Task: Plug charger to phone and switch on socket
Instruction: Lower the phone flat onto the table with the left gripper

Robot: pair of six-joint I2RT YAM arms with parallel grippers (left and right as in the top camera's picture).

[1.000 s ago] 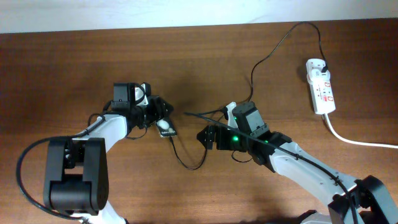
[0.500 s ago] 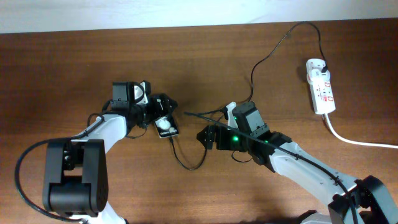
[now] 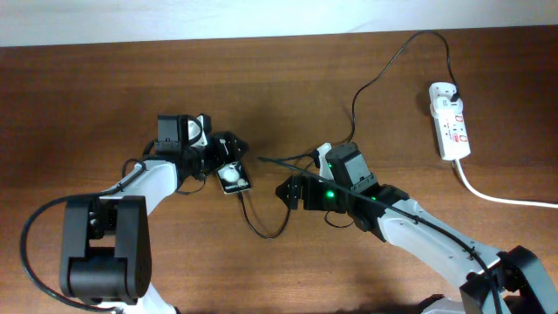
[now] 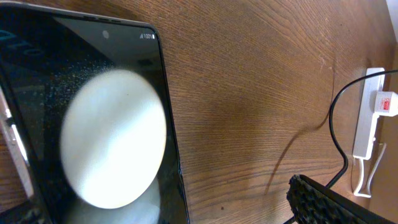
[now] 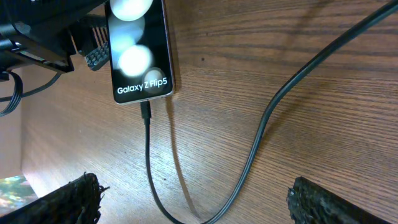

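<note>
The black phone (image 3: 233, 177) lies on the table and reads "Galaxy Z Flip5" in the right wrist view (image 5: 138, 50). The charger's (image 3: 353, 105) connector tip (image 5: 145, 110) sits in the phone's lower end. Its thin black cable loops past my right gripper and runs up to a plug (image 3: 453, 90) in the white socket (image 3: 451, 122). My left gripper (image 3: 224, 160) is open over the phone's far end, with one finger (image 4: 323, 199) well clear of the phone's edge. My right gripper (image 3: 292, 190) is open and empty, and the cable loop (image 5: 249, 168) lies between its fingers.
The socket's thick white cord (image 3: 497, 196) trails off to the right edge. The socket also shows in the left wrist view (image 4: 367, 124) with a red switch. The wooden table's (image 3: 87, 96) far edge meets a pale wall.
Between one second and half a second ago my left gripper opened and drew back off the phone, showing more of its screen. Nothing has moved since. The right arm is still.
</note>
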